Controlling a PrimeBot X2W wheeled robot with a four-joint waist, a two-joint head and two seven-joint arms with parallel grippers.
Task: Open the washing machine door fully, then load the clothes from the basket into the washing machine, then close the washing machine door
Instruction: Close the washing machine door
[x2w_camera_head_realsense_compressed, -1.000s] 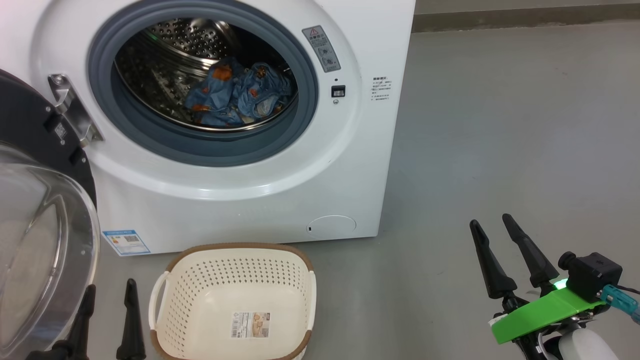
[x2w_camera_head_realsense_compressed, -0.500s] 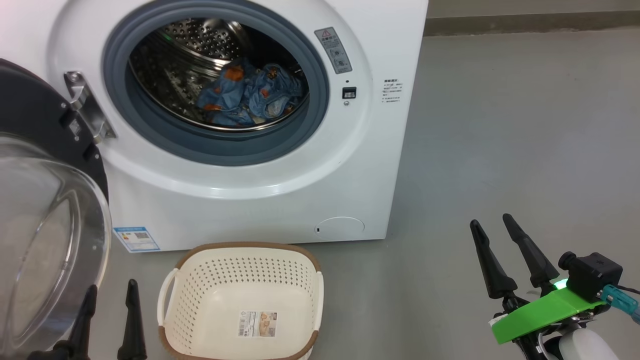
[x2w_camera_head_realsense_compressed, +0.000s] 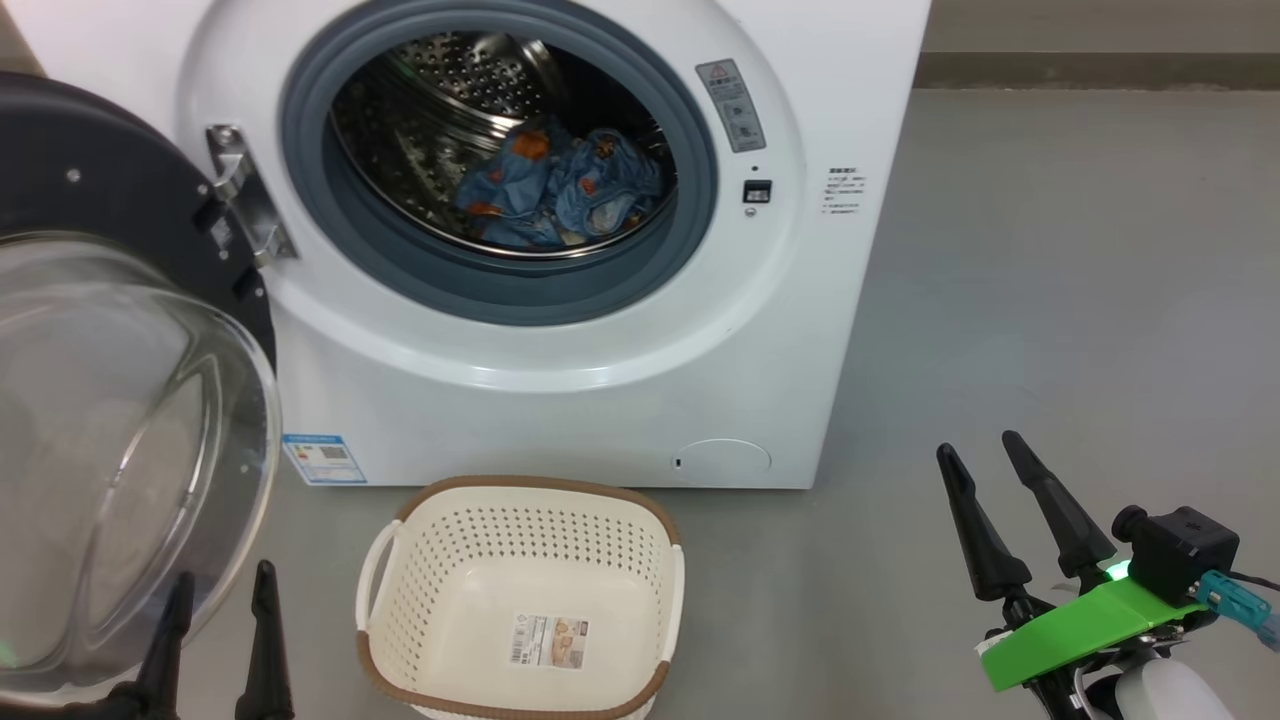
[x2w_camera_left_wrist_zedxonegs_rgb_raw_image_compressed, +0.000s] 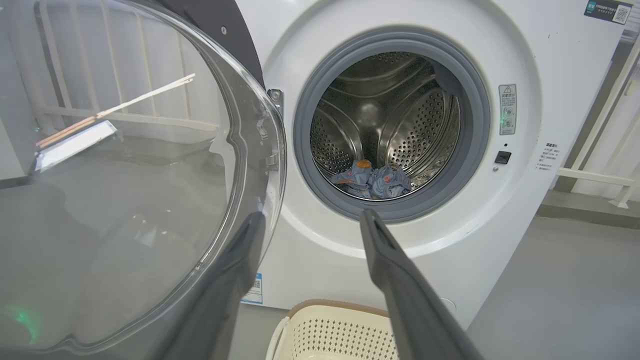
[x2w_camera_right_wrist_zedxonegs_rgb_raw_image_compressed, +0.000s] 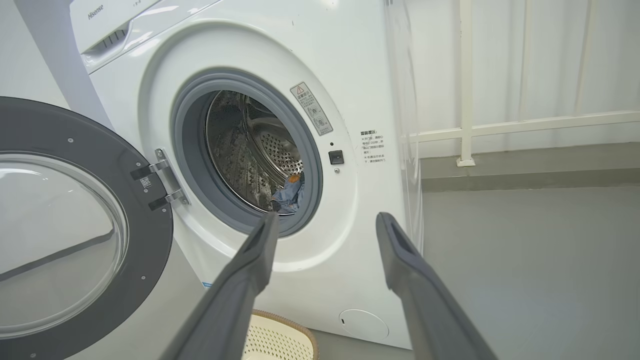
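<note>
One legible brand, a Hisense logo (x2w_camera_right_wrist_zedxonegs_rgb_raw_image_compressed: 96, 11), tops the washing machine (x2w_camera_right_wrist_zedxonegs_rgb_raw_image_compressed: 350, 60).

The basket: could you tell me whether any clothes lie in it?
No, the basket shows a bare bottom with a label, while the clothes lie in the drum.

The head camera looks forward and down, from fairly near, at the big white front-loading washing machine (x2w_camera_head_realsense_compressed: 600, 380). The left wrist camera, low and closer, faces its grey rubber gasket (x2w_camera_left_wrist_zedxonegs_rgb_raw_image_compressed: 475, 130) almost squarely. The right wrist camera sees that gasket obliquely, from the side opposite the hinge. All three share the machine's front.
</note>
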